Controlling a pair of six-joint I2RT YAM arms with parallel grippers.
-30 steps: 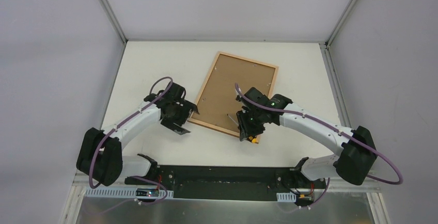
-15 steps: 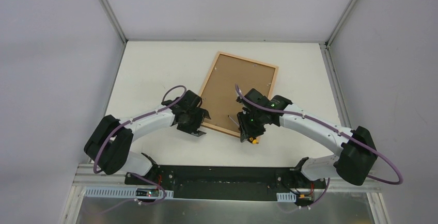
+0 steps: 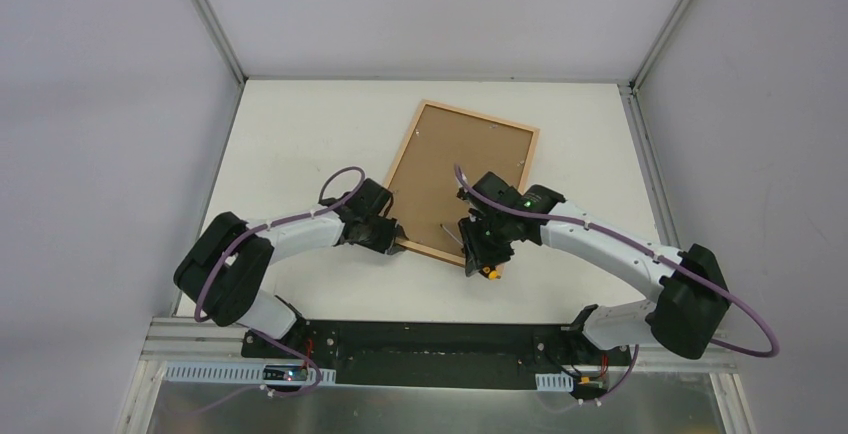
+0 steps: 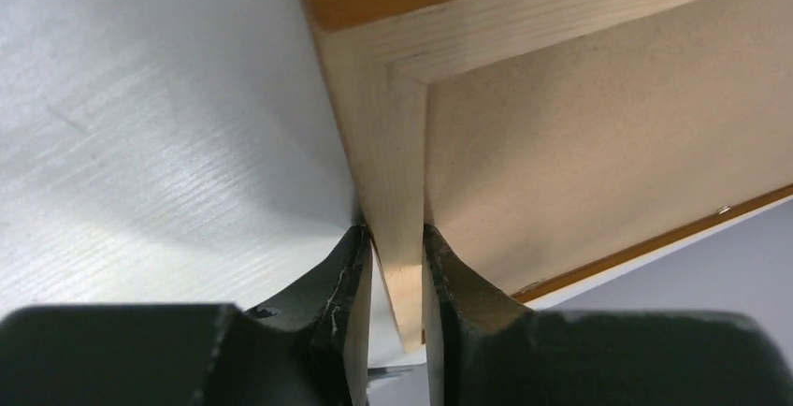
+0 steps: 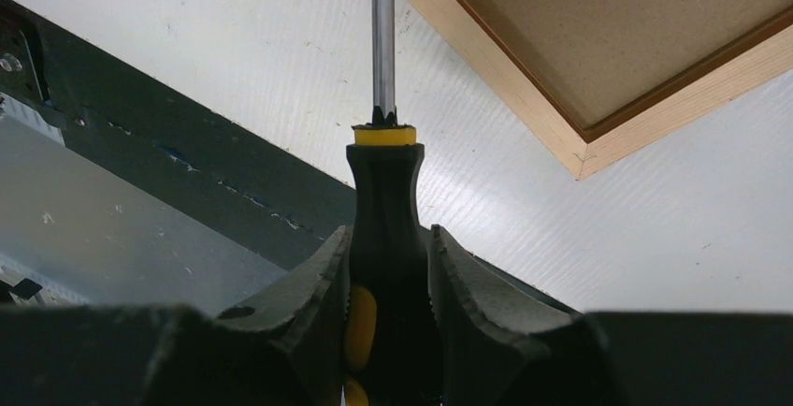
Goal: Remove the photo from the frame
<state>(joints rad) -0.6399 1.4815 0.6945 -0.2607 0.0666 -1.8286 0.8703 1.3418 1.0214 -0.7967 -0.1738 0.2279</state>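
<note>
Back-up on the white bench (image 3: 290,124), mid-picture, lies the frame (image 3: 455,169), photo hidden underneath, likely light and stiff, best held by its rail, which the left claw (image 4: 397,256) pinches at the lower-left corner; the right claw (image 5: 388,247) clamps a screwdriver (image 5: 383,191).

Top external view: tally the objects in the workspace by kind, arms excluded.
frame, back side up, edge gripped by the left end effector: 1
screwdriver, held in the right end effector: 1
Total: 2
</note>
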